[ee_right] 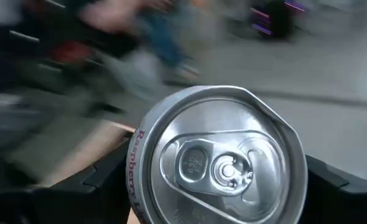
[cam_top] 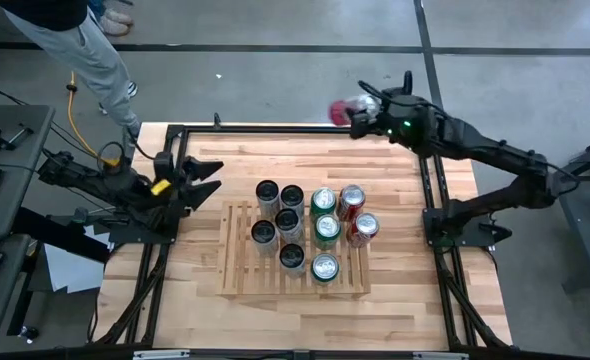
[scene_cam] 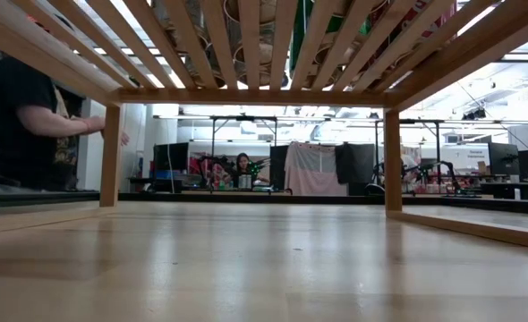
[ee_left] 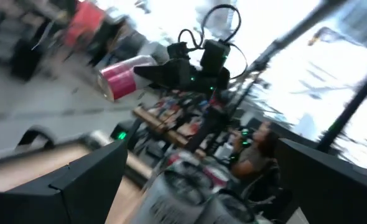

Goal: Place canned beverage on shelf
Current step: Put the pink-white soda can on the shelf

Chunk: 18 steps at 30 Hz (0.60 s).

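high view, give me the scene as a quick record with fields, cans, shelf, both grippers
shelf: slatted wooden rack on the table
cans on shelf: ten upright, dark ones toward the left arm's side, green and red ones toward the right arm's
held can: pink can, beyond the table's far edge
right gripper: shut on pink can
left gripper: open, empty, at the table's left edge

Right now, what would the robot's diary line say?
right gripper: shut on pink can, above table's far edge | left gripper: open, waiting | shelf: ten cans
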{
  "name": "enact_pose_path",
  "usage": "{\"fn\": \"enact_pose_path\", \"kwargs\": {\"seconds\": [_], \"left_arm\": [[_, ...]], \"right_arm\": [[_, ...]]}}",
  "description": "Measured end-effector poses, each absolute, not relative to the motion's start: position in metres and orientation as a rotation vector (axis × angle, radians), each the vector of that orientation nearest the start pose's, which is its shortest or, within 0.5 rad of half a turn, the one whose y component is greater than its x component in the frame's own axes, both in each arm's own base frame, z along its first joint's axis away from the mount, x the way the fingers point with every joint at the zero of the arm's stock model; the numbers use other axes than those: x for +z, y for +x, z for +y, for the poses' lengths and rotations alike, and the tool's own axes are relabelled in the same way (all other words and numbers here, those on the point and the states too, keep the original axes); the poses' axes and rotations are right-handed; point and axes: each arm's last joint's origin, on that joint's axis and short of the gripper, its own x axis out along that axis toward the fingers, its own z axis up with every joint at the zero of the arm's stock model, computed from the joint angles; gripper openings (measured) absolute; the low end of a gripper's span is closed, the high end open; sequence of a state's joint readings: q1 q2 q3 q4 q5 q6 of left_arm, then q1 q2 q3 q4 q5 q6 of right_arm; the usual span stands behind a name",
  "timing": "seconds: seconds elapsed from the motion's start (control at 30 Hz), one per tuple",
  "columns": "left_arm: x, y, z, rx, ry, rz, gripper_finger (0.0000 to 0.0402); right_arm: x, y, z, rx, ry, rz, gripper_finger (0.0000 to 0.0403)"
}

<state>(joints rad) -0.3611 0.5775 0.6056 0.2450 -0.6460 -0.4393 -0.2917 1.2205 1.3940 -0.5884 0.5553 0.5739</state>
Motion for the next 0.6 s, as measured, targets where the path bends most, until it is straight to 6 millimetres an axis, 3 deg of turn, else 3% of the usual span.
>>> {"fn": "enact_pose_path", "kwargs": {"seconds": [0.1, 0.2, 0.4, 0.6], "left_arm": [[0.344, 0.128, -0.031, 0.197, -0.479, -0.331, 0.04], [0.35, 0.13, -0.032, 0.181, -0.402, -0.318, 0.04], [0.373, 0.138, -0.039, 0.071, -0.277, -0.267, 0.04], [0.392, 0.14, -0.045, 0.023, -0.118, -0.176, 0.04]], "right_arm": [[0.446, 0.249, -0.052, -0.729, 0.442, 0.038, 0.0291], [0.459, 0.274, -0.018, -0.569, 0.401, -0.031, 0.0291], [0.466, 0.334, 0.035, -0.38, 0.379, -0.133, 0.0291], [0.466, 0.386, 0.064, -0.329, 0.287, -0.11, 0.0291]]}}
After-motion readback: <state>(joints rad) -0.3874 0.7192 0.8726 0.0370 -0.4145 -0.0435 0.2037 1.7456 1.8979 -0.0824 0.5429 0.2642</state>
